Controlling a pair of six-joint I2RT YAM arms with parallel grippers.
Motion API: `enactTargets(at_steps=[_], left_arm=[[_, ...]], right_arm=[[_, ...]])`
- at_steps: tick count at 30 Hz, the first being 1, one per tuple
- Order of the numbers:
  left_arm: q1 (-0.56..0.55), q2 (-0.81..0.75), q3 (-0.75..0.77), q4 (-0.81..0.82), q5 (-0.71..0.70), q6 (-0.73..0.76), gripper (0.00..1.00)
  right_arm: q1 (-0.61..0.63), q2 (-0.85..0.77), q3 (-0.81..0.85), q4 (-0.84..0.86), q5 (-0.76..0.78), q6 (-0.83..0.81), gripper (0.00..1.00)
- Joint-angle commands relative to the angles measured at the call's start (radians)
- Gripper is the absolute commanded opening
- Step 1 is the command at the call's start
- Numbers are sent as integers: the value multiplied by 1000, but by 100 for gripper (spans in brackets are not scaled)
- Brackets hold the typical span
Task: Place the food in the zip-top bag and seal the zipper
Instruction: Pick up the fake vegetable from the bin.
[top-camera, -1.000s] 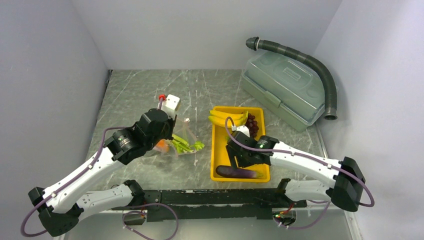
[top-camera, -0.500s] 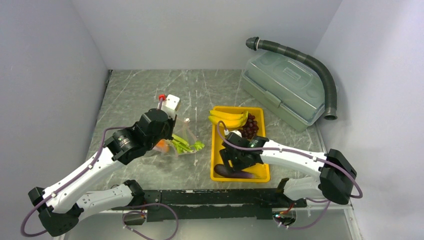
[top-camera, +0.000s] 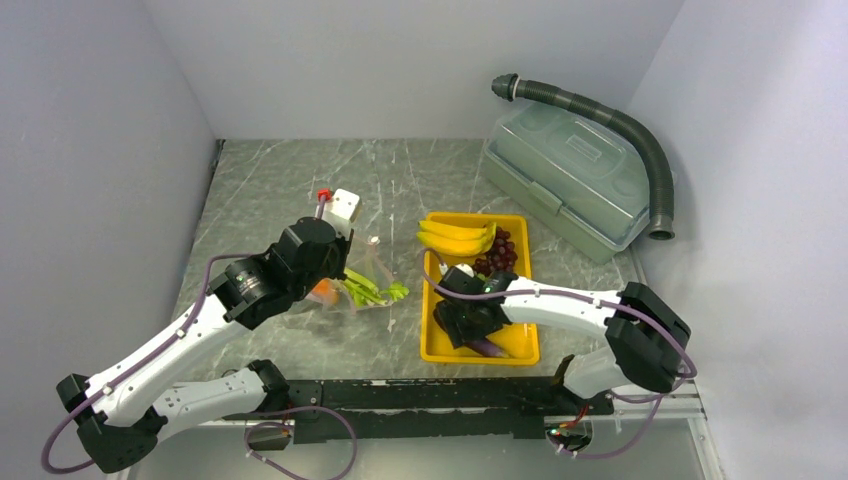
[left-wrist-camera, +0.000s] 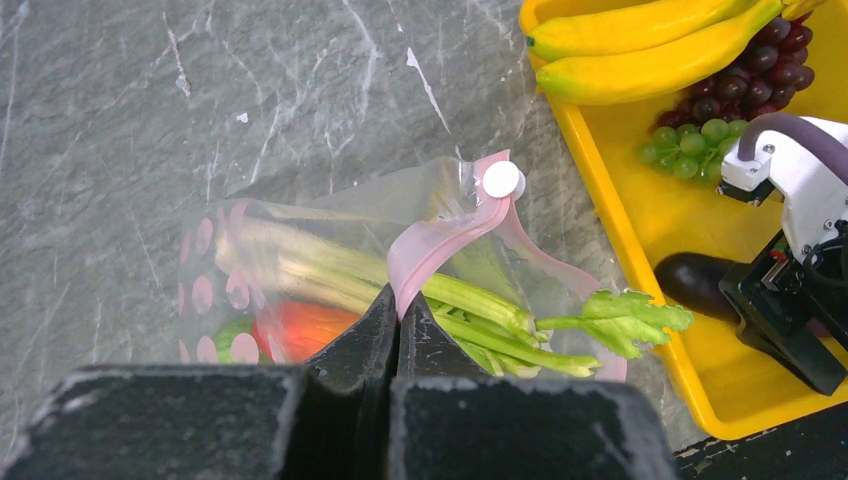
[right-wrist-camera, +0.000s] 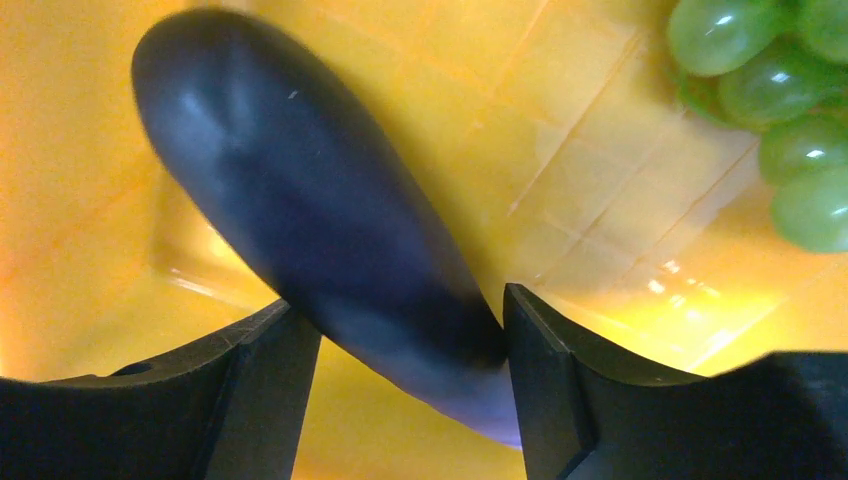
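**Top external and wrist views: left gripper (left-wrist-camera: 397, 300) on zipper (left-wrist-camera: 450, 225), right gripper (right-wrist-camera: 405, 305) at eggplant (right-wrist-camera: 310, 220)**

Left wrist view: the left gripper is fully closed and pinches the pink zipper near its white slider (left-wrist-camera: 501, 180). The bag (left-wrist-camera: 330, 215) lies on the table (top-camera: 290, 190), left of the tray (top-camera: 528, 345), with its mouth gaping toward the tray. Green stalks (left-wrist-camera: 480, 305) and a red pepper (left-wrist-camera: 300, 328) lie inside it. The leafy stalk ends stick out of the mouth.

Right wrist view: the right gripper sits low in the near end of the tray. Its jaws stand wide, one on each side of the eggplant, which lies on the tray floor. Both fingers appear to meet its sides, but it cannot be told whether they press it. Green grapes (right-wrist-camera: 790, 120) lie beyond, apart from the eggplant.

Top external view: bananas (top-camera: 457, 238) and dark red grapes (top-camera: 497, 256) occupy the far end of the tray. A lidded box (top-camera: 570, 170) stands at the far right of the table, with a hose (top-camera: 655, 180) along it.
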Motion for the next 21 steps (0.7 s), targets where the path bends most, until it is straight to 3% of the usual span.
enactTargets(at_steps=[1, 7, 12, 21], left_arm=[[2, -20, 2, 47, -17, 20, 0], [2, -21, 1, 49, -19, 18, 0], [2, -18, 0, 48, -18, 19, 0], [2, -18, 3, 48, -18, 19, 0]], right_arm=[[-4, 5, 25, 28, 48, 1, 61], [-5, -2, 71, 14, 133, 12, 36], [-5, -55, 112, -15, 187, 9, 21], [-4, -163, 204, -59, 190, -43, 15]])
